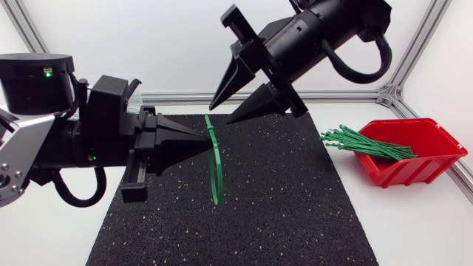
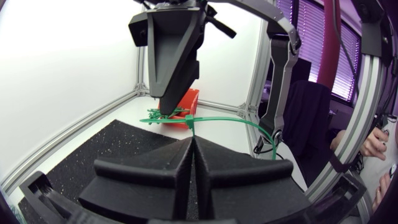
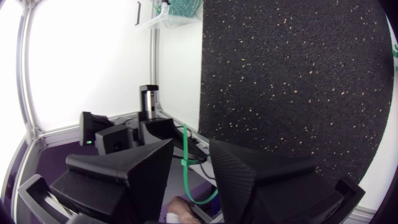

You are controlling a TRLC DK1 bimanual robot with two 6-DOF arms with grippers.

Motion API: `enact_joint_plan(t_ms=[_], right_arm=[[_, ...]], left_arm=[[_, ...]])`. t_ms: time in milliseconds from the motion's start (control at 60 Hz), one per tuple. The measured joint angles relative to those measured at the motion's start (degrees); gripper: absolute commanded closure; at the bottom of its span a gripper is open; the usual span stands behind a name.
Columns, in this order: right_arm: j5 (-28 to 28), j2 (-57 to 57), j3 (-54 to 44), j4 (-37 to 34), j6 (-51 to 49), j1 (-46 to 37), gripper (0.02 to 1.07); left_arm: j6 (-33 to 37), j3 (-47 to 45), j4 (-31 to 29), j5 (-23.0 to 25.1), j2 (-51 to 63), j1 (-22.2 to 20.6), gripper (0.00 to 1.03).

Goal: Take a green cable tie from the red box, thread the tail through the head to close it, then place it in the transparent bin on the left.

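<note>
The looped green cable tie (image 1: 216,185) hung over the black mat (image 1: 295,199), pinched in my left tool (image 1: 209,142), whose fingers were closed on it. My right tool (image 1: 222,114) hovered at its 1 o'clock, fingers spread, holding nothing. The red box (image 1: 414,171) sat at 3 o'clock on the desk (image 1: 414,229).

No text, label, number or sign can be read anywhere: the red box (image 1: 417,151), the green cable tie (image 1: 216,193), the left gripper (image 1: 209,142), the right gripper (image 1: 220,113) and the black mat (image 1: 295,207) show no legible print.
</note>
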Motion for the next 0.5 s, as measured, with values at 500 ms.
enact_joint_plan(t_ms=[500], right_arm=[[34.2,2.1,-0.1,-1.5,-4.4,0.8,0.08]], left_arm=[[13.8,12.1,-20.8,-28.9,2.8,7.8,1.0]])
